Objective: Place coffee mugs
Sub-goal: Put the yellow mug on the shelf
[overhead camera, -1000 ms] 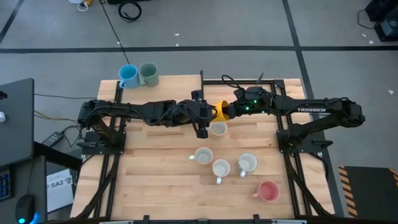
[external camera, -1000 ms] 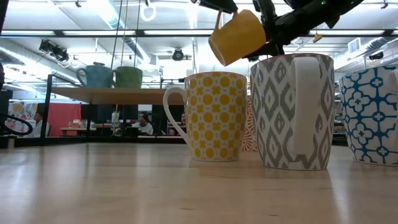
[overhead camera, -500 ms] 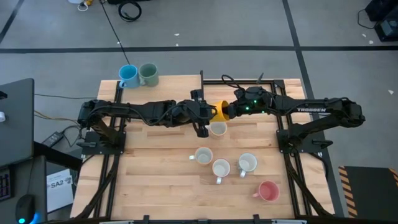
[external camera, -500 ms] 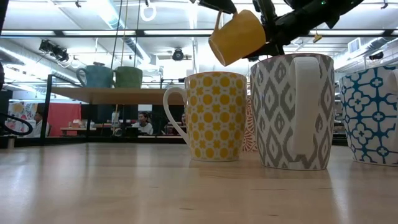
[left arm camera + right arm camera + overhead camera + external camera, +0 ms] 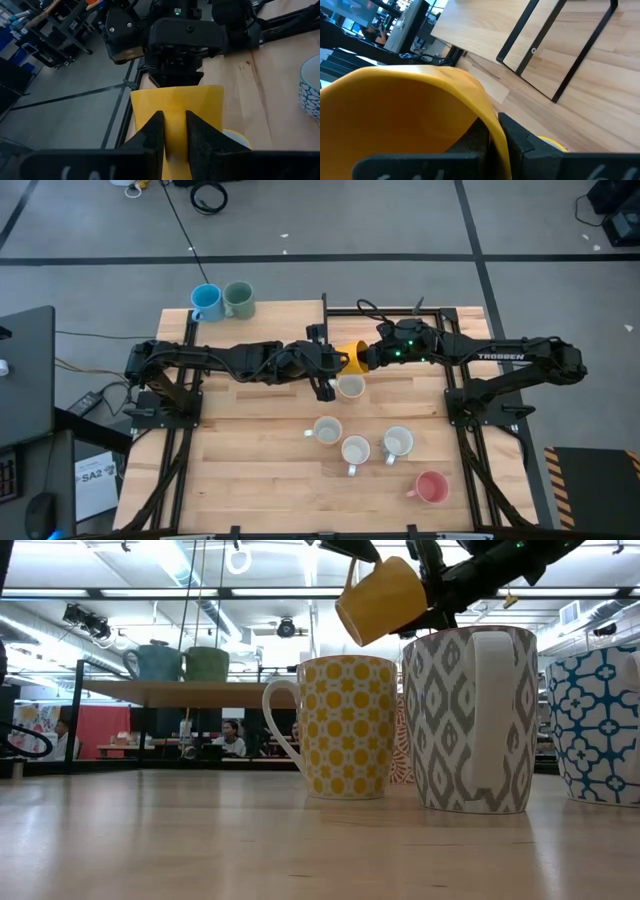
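Pincers — left (image 5: 336, 360) and right (image 5: 364, 357) — both clench the raised orange-yellow mug (image 5: 351, 357).

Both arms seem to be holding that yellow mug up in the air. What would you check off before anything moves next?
1. Right pincer shut on the yellow mug: ok, its fingers pinch the mug's wall.
2. Left pincer shut on the same mug: ok, closed on its handle.
3. Mug off the table: ok, it hangs tilted above the patterned mugs.
4. Mug empty: cannot tell.
5. Blue mug and green mug clear of the arms: ok, at the far left corner.
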